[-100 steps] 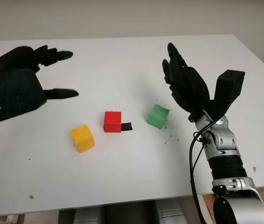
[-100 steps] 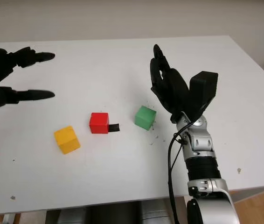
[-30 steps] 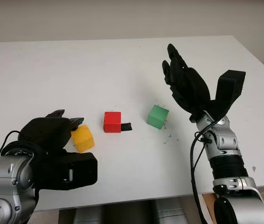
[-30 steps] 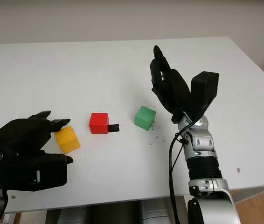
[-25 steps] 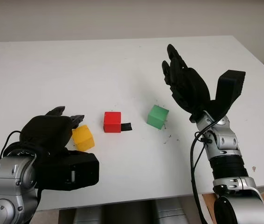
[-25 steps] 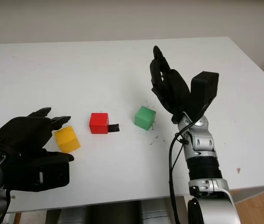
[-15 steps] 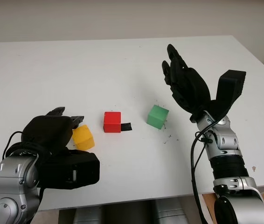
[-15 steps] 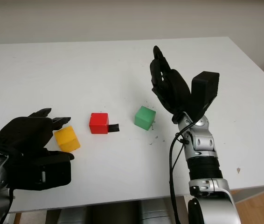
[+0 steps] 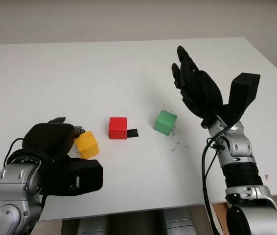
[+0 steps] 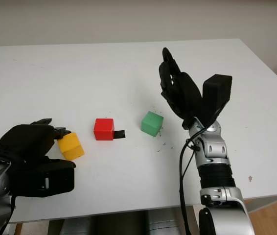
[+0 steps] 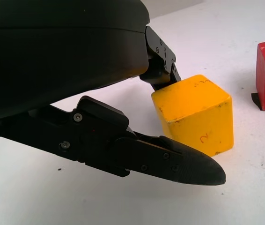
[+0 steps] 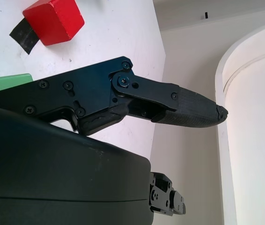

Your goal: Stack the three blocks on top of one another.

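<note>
While the three small cubes sat apart in a loose row on the flat white table point(image 9: 128, 68), the black left hand point(image 9: 50, 139) had closed in on the matte yellow cube point(image 9: 87, 144) at the row's left end. One fingertip point(image 11: 163, 61) touched its far top edge and another finger point(image 11: 179, 161) lay along its near side, but the cube was not yet gripped, standing on the table with its faces turned slightly off the row. Half a second earlier those fingers stood a little wider. The smooth red cube point(image 9: 118, 128) sat mid-row against a black tape scrap point(image 9: 133, 132), the green cube point(image 9: 166, 122) just beyond. The black right hand point(image 9: 197, 90) hung open and raised behind the green cube, unchanged.
</note>
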Controlling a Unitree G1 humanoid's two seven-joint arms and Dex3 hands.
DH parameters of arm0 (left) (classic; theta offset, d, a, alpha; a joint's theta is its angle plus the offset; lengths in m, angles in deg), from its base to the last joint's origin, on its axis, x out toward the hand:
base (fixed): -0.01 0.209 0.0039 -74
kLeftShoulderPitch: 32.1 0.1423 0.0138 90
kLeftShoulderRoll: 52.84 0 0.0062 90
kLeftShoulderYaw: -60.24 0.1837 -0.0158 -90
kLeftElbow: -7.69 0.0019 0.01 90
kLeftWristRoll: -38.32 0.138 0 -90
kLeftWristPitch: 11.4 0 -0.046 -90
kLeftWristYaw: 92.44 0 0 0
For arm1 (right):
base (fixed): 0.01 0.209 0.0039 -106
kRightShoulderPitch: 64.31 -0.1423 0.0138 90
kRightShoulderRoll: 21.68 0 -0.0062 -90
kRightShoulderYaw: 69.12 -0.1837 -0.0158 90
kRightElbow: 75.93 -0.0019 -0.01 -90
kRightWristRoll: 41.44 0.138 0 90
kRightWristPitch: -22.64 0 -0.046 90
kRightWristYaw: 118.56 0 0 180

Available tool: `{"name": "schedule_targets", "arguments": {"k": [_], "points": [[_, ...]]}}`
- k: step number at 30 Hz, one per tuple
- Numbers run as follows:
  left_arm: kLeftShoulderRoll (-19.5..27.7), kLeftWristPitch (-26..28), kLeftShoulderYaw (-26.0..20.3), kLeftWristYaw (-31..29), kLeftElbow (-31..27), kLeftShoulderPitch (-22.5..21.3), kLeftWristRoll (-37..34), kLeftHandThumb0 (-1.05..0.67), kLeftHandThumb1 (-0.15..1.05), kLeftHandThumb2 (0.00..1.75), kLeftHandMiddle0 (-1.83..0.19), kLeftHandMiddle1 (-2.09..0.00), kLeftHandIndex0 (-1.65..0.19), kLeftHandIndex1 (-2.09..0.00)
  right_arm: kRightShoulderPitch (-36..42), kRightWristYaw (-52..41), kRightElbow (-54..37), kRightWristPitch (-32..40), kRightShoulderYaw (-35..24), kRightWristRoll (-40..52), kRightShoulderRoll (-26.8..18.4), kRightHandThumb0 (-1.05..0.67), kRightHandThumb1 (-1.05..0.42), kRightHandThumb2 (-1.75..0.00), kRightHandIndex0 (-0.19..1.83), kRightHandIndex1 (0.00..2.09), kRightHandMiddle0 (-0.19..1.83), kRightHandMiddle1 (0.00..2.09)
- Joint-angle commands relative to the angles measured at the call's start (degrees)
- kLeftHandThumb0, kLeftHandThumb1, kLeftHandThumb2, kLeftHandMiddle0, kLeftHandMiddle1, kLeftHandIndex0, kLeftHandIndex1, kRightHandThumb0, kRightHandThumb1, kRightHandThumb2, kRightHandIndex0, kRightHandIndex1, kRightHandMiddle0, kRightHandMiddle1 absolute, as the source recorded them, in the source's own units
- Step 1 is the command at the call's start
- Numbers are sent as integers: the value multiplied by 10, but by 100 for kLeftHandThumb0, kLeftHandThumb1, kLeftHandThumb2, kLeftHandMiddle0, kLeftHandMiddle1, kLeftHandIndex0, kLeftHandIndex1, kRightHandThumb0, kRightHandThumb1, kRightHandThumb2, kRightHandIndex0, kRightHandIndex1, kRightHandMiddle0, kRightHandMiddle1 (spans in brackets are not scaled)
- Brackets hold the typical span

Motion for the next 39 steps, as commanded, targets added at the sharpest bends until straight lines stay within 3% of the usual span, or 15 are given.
{"name": "schedule_targets", "arguments": {"k": [1,14,18,21,24,26,29,39], "points": [[-9,0,-5,5,3,-7,1,-85,105,17,-18,-5,-2,-126,-12,-1,0,3,-4,3,-6,-76,-105,-67,-19,0,-19,0],[-34,3,-6,33,9,-5,3,-82,105,22,-23,-7,-8,-123,-14,1,-3,6,-4,3,-6,-75,-105,-68,-19,0,-19,0],[-37,0,-5,46,13,-2,3,-73,105,23,-26,-6,-12,-118,-12,3,-7,7,-3,1,-6,-74,-105,-68,-19,0,-19,0],[-44,-3,-8,73,17,3,-5,-54,105,25,-30,-7,-19,-117,-11,-1,-8,9,-2,2,-9,-75,-105,-68,-19,0,-19,0],[-44,-13,-10,111,23,9,-12,-39,105,27,-38,-7,-16,-142,-10,0,-9,11,-2,1,-10,-75,-105,-68,-19,0,-19,0],[-39,-22,-14,130,29,12,-22,-35,105,22,-42,-8,-17,-149,-10,0,-8,11,-4,3,-9,-75,-105,-68,-19,0,-19,0],[-25,-38,-21,136,30,15,-36,-33,105,13,-46,-8,-25,-144,-8,2,-10,11,-4,2,-8,-75,-105,-67,-19,0,-19,0],[36,-80,-35,96,23,-6,-42,-33,99,5,-51,-6,-42,-129,-6,0,-10,11,-4,5,-5,-75,-105,-68,-19,0,-19,0]]}}
